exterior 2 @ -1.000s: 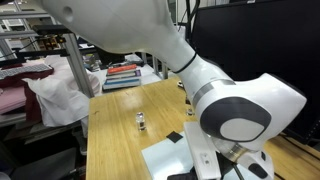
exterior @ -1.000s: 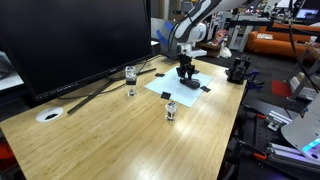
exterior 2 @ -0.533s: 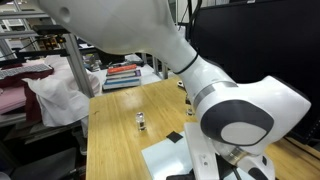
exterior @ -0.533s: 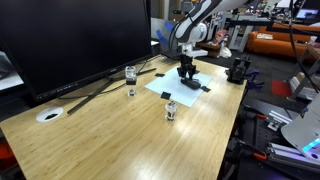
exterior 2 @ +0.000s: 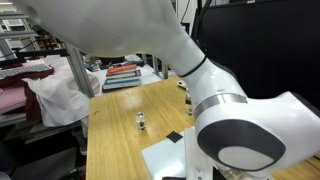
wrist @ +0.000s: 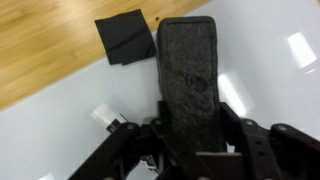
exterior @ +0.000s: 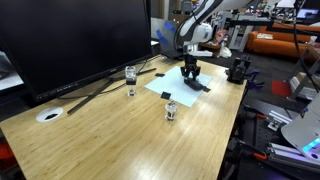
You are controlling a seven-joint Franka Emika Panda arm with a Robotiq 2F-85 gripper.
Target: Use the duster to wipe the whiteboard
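In the wrist view the black oblong duster [wrist: 190, 80] lies lengthwise on the pale whiteboard [wrist: 270, 90], and my gripper [wrist: 192, 135] is shut on its near end. A black tab [wrist: 127, 37] sits at the board's edge on the wood. In an exterior view my gripper [exterior: 190, 73] stands upright on the whiteboard [exterior: 172, 87], holding the duster [exterior: 192, 80] down on it. In the other exterior view only a corner of the whiteboard [exterior 2: 165, 160] shows beside the arm; the duster is hidden there.
A big black screen [exterior: 70, 40] stands along the back of the wooden table [exterior: 120, 135]. Two small glass jars [exterior: 130, 76] [exterior: 171, 110] stand near the board; one jar also shows in an exterior view [exterior 2: 140, 122]. A white disc [exterior: 48, 115] lies at the left. Cables run under the screen.
My gripper with the duster has slid a little to the right across the whiteboard in the exterior view. The arm has shifted accordingly in the other exterior view.
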